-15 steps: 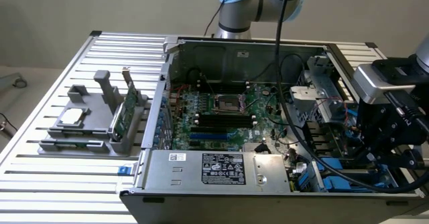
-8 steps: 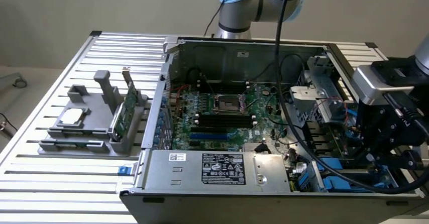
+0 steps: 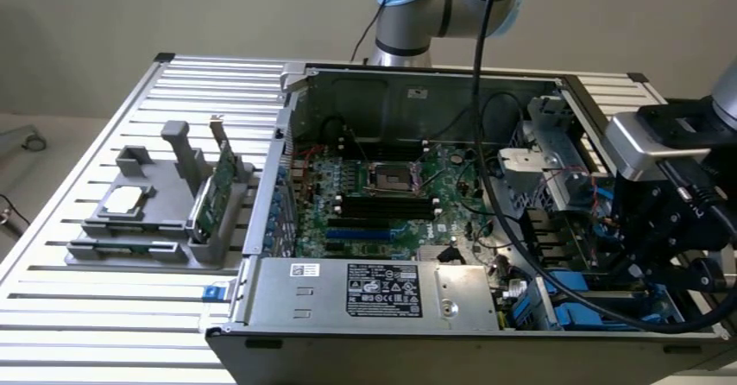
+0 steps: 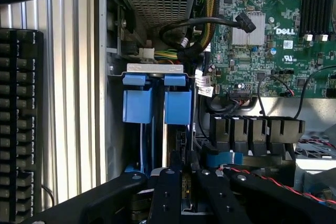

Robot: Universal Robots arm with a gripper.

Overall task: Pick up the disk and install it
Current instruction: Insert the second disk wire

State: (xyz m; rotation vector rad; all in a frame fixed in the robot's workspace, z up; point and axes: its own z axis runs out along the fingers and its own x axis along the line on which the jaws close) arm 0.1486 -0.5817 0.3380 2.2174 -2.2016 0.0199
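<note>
A slatted table (image 3: 69, 307) carries an open case (image 3: 426, 78), with the power supply (image 3: 381, 294) laid along its near side and the board (image 3: 381, 186) exposed behind it. At the corner of the case, just beside the power supply, a drive bay (image 4: 116, 129) is seen. The disk (image 4: 178, 106) is judged to stand on edge in the mouth of this bay, its blue carrier (image 3: 572, 292) lying directly under the gripper (image 4: 185, 195). Whether the gripper is closed on the disk, or merely poised against it, cannot be told.

The main risk is judged to be a jam. If the carrier is pushed while slightly tilted, it could bind against the bay wall, and the blue plastic could be strained or cracked.

A second risk comes from wiring. A thick black cable (image 3: 493, 186) is draped across the case toward the wrist, and it could be dragged over the board. Looped black leads (image 4: 184, 38) by the power supply lie near the bay and could be pinched. Thin red wires (image 4: 268, 179) run just beside the gripper and could be snagged.

Last, the carrier could be left part-seated, so that it is not latched.
</note>
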